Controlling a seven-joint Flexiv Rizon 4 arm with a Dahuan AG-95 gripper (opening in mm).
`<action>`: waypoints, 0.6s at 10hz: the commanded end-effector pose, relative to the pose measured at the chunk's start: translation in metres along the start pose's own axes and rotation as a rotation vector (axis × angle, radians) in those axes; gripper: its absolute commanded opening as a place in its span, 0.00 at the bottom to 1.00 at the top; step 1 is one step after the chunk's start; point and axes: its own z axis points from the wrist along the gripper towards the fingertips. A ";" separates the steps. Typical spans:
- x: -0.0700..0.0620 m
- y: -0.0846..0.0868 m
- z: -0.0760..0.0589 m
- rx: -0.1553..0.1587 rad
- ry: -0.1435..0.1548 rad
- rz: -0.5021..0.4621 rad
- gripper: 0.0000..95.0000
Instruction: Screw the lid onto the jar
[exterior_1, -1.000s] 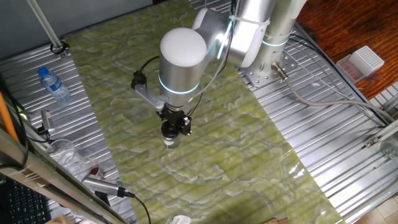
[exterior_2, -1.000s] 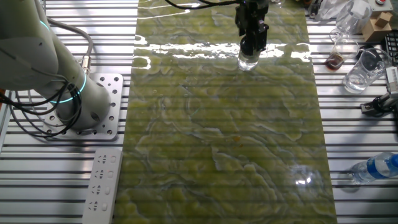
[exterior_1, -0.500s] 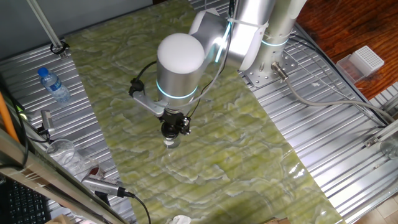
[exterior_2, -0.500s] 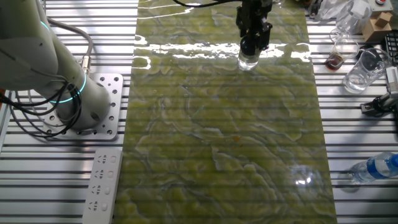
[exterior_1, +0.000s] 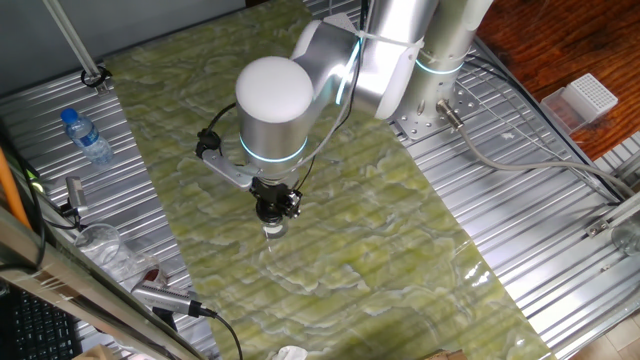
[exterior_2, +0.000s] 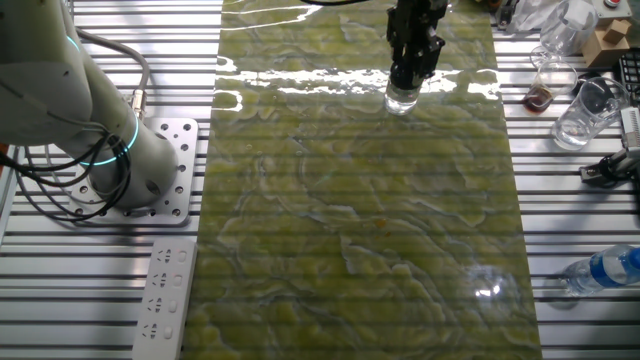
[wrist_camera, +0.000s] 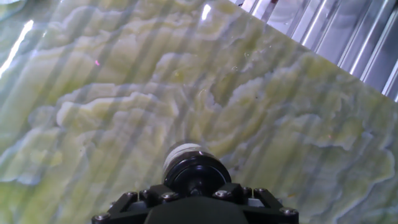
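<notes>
The gripper (exterior_2: 405, 82) is closed tight on the black lid (wrist_camera: 193, 173), and the lid sits on top of the little clear jar (exterior_2: 402, 99). The jar stands up straight on the green mat (exterior_2: 360, 220), close to the mat's far edge in the other fixed view. A bottle (exterior_1: 87, 138) lies off the mat.

Black lid (wrist_camera: 192, 171) atop upright clear jar (exterior_2: 401, 98)

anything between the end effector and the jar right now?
Only the lid: in the hand view the end effector holds the black cap right on top of the clear jar. The fixed views show nothing else there.
</notes>
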 end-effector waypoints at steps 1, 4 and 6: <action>0.000 0.001 0.000 -0.009 0.008 0.008 0.60; 0.000 0.001 0.000 -0.007 0.008 0.009 0.60; -0.001 0.001 -0.001 -0.011 0.010 0.009 0.80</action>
